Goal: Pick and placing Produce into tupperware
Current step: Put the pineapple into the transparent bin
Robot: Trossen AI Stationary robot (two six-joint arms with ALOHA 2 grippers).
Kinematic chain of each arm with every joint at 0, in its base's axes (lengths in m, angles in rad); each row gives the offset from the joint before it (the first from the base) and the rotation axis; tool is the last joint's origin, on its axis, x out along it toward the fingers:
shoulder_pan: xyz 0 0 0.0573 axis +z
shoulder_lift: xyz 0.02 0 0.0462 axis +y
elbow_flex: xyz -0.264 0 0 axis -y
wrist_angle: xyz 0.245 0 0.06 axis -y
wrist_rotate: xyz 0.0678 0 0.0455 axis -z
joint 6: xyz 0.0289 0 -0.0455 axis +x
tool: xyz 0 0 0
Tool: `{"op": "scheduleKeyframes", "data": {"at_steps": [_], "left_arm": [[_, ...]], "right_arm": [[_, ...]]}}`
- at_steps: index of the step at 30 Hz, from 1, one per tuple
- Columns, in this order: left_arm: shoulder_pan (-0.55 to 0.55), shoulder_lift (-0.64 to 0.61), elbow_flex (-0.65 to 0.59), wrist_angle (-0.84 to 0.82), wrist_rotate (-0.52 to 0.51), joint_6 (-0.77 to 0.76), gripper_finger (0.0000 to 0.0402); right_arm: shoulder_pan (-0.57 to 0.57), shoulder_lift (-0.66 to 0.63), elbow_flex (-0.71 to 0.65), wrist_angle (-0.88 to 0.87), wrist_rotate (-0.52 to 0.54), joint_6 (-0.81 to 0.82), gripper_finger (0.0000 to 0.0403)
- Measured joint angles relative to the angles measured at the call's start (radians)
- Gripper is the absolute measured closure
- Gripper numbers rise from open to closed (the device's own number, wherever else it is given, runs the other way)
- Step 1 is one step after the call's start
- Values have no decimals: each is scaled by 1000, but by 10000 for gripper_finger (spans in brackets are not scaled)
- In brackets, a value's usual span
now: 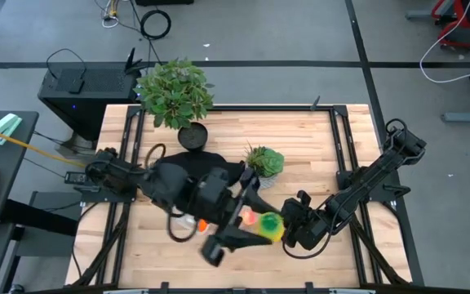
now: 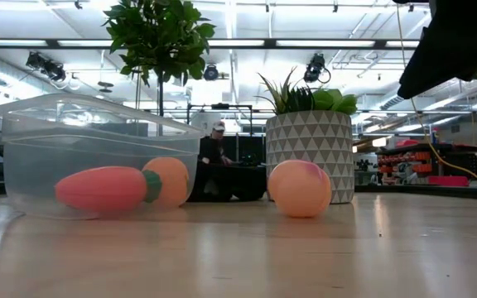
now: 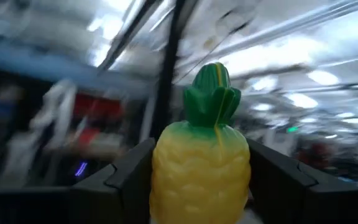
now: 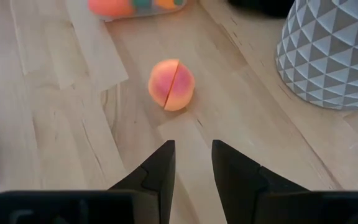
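A yellow toy pineapple [image 3: 202, 168] with a green crown is held in my left gripper [image 3: 201, 177], which is shut on it above the table's middle [image 1: 261, 229]. The clear tupperware [image 2: 98, 153] stands on the table and holds a carrot [image 2: 106, 189] and an orange [image 2: 169, 180]. A pink-orange peach [image 4: 171, 84] rests on the wood beside the patterned pot. My right gripper [image 4: 193, 152] hovers open just short of the peach, with nothing between its fingers. It shows close to the pineapple in the high view [image 1: 288, 227]. My left gripper pinches the pineapple's yellow body by its two sides [image 3: 163, 180] between its two fingers [image 3: 129, 177]. The fingers slant upward, toward the ceiling lights. The green crown [image 3: 211, 93] sticks out past the fingertips. The pineapple is lifted clear of the table.
A small plant in a white triangle-patterned pot [image 1: 265, 162] stands right behind the peach. A tall leafy plant [image 1: 175, 91] stands at the far edge. A person [image 2: 215, 149] sits in the room beyond the table. Bare wood [image 1: 333, 155] lies at the far right.
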Motion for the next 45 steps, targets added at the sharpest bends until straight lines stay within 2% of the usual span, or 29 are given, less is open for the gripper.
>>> {"op": "scheduleKeyframes", "data": {"at_steps": [4, 8, 12, 19, 22, 24, 27, 30, 36, 38, 45], "left_arm": [[22, 19, -2, 128, 152, 12, 178], [32, 65, -2, 427, 254, -7, 176], [47, 92, -2, 700, 280, -45, 176], [128, 94, -2, 1073, 311, -131, 177], [190, 92, -2, 1275, 317, -223, 178], [239, 87, -15, 1319, 341, -306, 180], [274, 78, -111, 1320, 337, -342, 182], [264, 76, -238, 1318, 259, -313, 183], [240, 35, -469, 1323, 199, -277, 183], [226, -6, -583, 1321, 174, -273, 184], [121, -247, -1026, 1321, -75, -70, 184]], "right_arm": [[0, 0, 0, 1, -6, 21, 291], [5, 0, 0, 4, -8, 53, 291], [5, 0, 0, 12, -29, 75, 291], [5, 0, 0, 17, -86, 92, 291], [5, 0, 0, 22, -92, 99, 291], [5, 0, 0, 38, -92, 101, 291], [5, 0, 0, 52, -98, 101, 291], [5, 0, 0, 52, -104, 105, 291], [5, 0, 0, 58, -111, 108, 291], [5, 0, 0, 58, -110, 109, 291], [5, 0, 0, 58, -111, 107, 291]]}}
